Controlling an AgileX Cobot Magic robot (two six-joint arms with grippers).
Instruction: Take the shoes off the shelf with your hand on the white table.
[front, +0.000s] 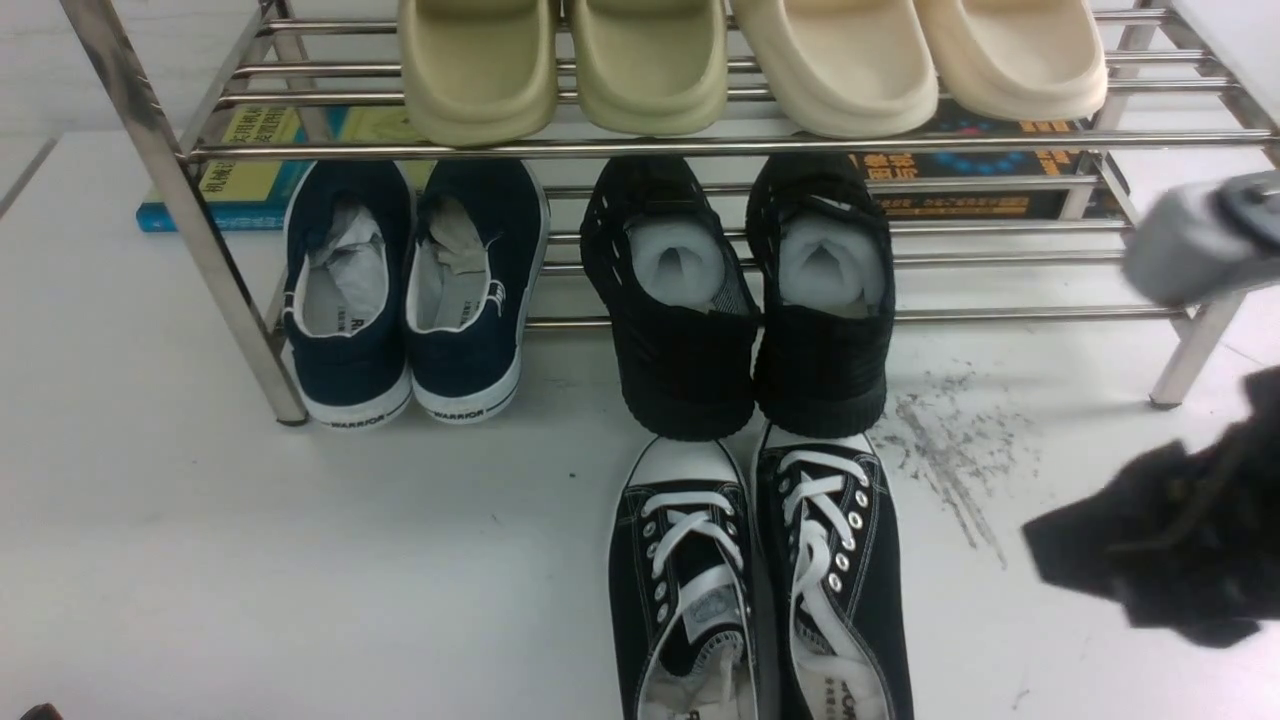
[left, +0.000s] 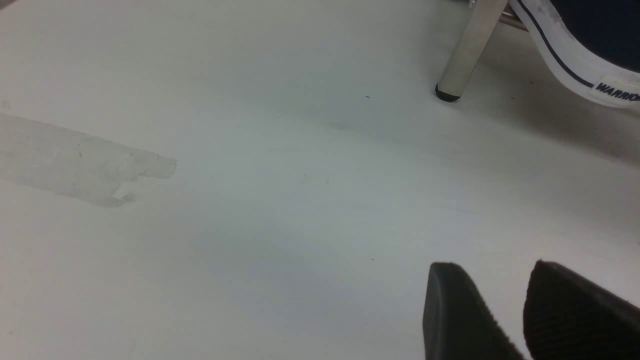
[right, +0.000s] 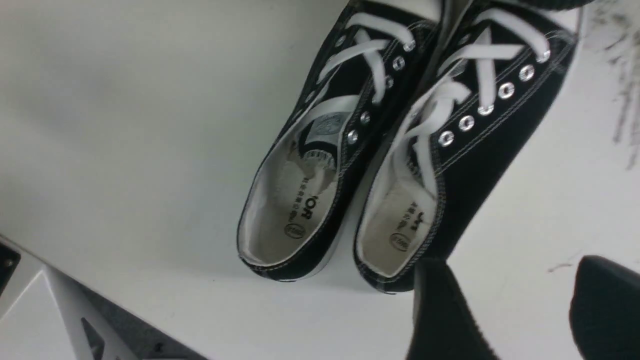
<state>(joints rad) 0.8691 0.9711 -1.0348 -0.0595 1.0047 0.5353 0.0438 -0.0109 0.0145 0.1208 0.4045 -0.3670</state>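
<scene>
The shoes, two black canvas sneakers with white laces, stand side by side on the white table (front: 250, 560) just in front of the shelf (front: 700, 147), toes toward it: the left shoe (front: 685, 580) and the right shoe (front: 835, 570). In the right wrist view the same left shoe (right: 310, 165) and right shoe (right: 450, 150) lie free, heels toward the camera. My right gripper (right: 510, 262) is open and empty, high above the table, off to the right of the shoes. It shows as a dark blur (front: 1100, 570) to the pair's right. My left gripper (left: 492, 265) hangs open over bare table.
On the shelf's lower tier sit navy WARRIOR shoes (front: 410, 290) and all-black perforated shoes (front: 740, 300); beige slippers (front: 750, 60) fill the top tier. Books (front: 250, 170) lie behind. Dark scuff streaks (front: 950, 470) mark the table. A shelf leg (left: 465, 55) stands near the left gripper.
</scene>
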